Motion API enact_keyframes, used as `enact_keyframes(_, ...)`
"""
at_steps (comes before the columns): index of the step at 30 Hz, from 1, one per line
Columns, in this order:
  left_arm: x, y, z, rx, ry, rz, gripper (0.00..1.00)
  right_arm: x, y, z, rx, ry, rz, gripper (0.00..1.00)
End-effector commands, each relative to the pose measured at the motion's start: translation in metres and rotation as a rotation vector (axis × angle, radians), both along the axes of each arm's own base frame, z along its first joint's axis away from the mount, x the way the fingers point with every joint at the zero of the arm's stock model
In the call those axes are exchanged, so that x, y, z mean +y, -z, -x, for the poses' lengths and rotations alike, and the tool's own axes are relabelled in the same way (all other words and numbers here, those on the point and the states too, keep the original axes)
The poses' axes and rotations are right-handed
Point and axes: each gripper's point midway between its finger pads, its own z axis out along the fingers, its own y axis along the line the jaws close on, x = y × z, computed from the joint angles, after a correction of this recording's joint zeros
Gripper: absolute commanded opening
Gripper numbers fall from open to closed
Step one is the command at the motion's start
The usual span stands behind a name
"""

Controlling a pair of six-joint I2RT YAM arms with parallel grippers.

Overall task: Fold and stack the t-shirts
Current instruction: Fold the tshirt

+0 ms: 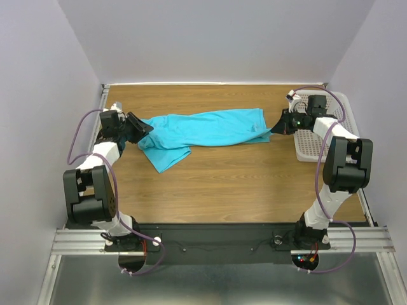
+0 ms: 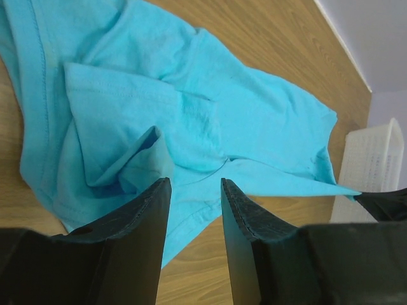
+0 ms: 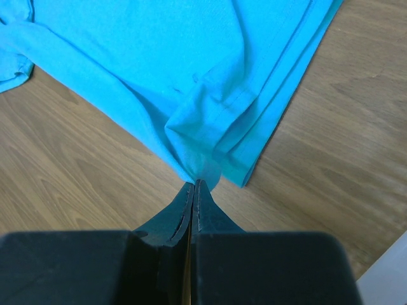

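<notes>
The t-shirt (image 1: 203,130) lies bunched and part-twisted across the far half of the table (image 1: 222,190), stretched in a long band from left to right. A sleeve or flap trails toward the near-left, and wrinkled layers are heaped at the left end.

At the shirt's right end, the right gripper (image 3: 194,184) has its jaws pressed together on a pinch of hem. The cloth fans out from that point in taut creases. At the left end, the left gripper (image 2: 194,184) hangs just above the crumpled folds with its jaws apart and nothing between them.

The step in hand seems to be spreading the shirt flat before any fold. To do this well, the left gripper should pick an outer edge, such as the stitched hem or a sleeve seam seen in its wrist view, rather than the raised hump of cloth directly ahead. Gripping the hump would likely catch several layers and lock in the twist.

Once the left gripper is clamped, both arms would best draw apart gently and low, so the cloth slides flat. The right arm should take care not to drag its corner over the white basket (image 1: 308,146) just beside it.
</notes>
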Motion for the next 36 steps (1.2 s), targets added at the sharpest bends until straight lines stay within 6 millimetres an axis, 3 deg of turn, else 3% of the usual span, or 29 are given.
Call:
enact_keyframes(1,-0.007,0.003,-0.007,0.011,0.02,-0.031,0.49,0.004,0.001,0.001,-0.011,-0.026,-0.006,0.01)
enact_keyframes(7,0.009,0.016,-0.012,0.065,-0.012,-0.174,0.48,0.004,-0.001,0.001,-0.013,-0.024,-0.006,0.0)
enact_keyframes(11,0.015,-0.02,-0.014,-0.045,-0.022,-0.228,0.48,0.005,0.0,0.002,-0.011,-0.029,-0.009,0.01)
enact_keyframes(15,0.023,-0.029,-0.018,-0.073,-0.013,-0.302,0.49,0.004,0.001,0.001,-0.01,-0.027,-0.01,0.01)
enact_keyframes(18,0.029,-0.026,-0.024,-0.059,0.001,-0.356,0.49,0.005,0.001,0.002,-0.009,-0.03,-0.009,0.01)
enact_keyframes(22,0.022,0.0,-0.025,0.006,0.065,-0.335,0.49,0.005,0.001,0.002,-0.01,-0.03,-0.01,0.01)
enact_keyframes(28,0.012,0.008,-0.032,0.022,0.126,-0.297,0.49,0.005,0.002,0.002,-0.009,-0.03,-0.008,0.01)
enact_keyframes(32,0.01,0.017,-0.026,0.054,0.162,-0.301,0.49,0.004,0.002,0.002,-0.008,-0.03,-0.01,0.01)
enact_keyframes(34,0.007,0.021,-0.021,0.067,0.189,-0.303,0.45,0.005,0.003,0.002,-0.006,-0.031,-0.01,0.01)
enact_keyframes(36,0.001,0.02,-0.016,0.056,0.226,-0.295,0.32,0.004,0.003,0.002,-0.005,-0.031,-0.012,0.01)
